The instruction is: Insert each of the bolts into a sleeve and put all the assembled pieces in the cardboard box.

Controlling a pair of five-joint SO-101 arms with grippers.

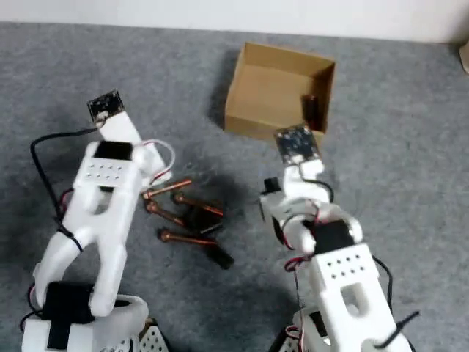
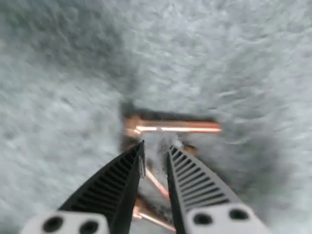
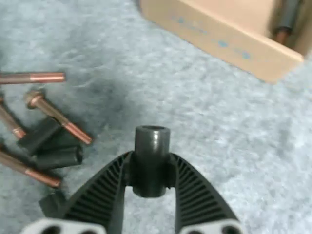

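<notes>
While right gripper (image 3: 150,157) clamps a sleeve (image 3: 152,139) between its jaws, left gripper (image 2: 155,146) has jaws slightly apart, bolt (image 2: 173,127) crosswise just past the tips; blue print on box (image 3: 219,41) unreadable.

Cardboard box (image 1: 253,119) at far side, w/ a dark piece (image 1: 311,110) upright against its right inner wall. Copper bolts (image 1: 183,238) lie in a loose pile mid-table, black sleeves (image 1: 199,218) mixed in. The left arm (image 1: 102,198) is just beside the pile, the right arm (image 1: 322,242) just in front of the box, both over grey carpet (image 1: 410,147).
</notes>
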